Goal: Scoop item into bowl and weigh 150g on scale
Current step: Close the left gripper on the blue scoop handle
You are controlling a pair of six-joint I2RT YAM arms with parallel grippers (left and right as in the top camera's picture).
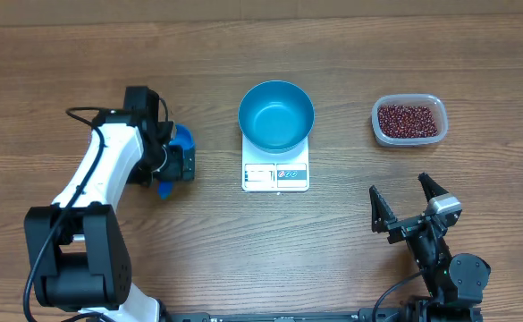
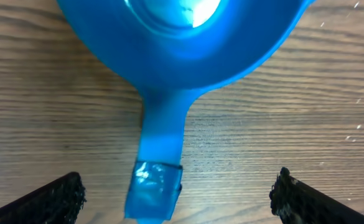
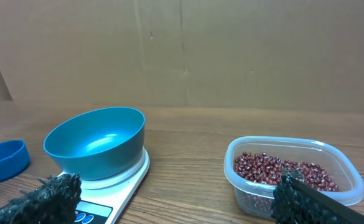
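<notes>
We see left hand (image 2: 175, 186) open, straddling handle of blue scoop (image 2: 188, 50), not gripping; handle runs 12-to-6 o'clock, cup at 12. Right hand (image 1: 399, 184) open, well apart.

Overhead looks straight down; low right wrist shares its bowl (image 1: 276, 121); left wrist perhaps closest.

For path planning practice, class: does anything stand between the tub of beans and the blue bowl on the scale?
Nothing visible does. Only bare table separates the beans in their tub from the bowl on the scale.
</notes>
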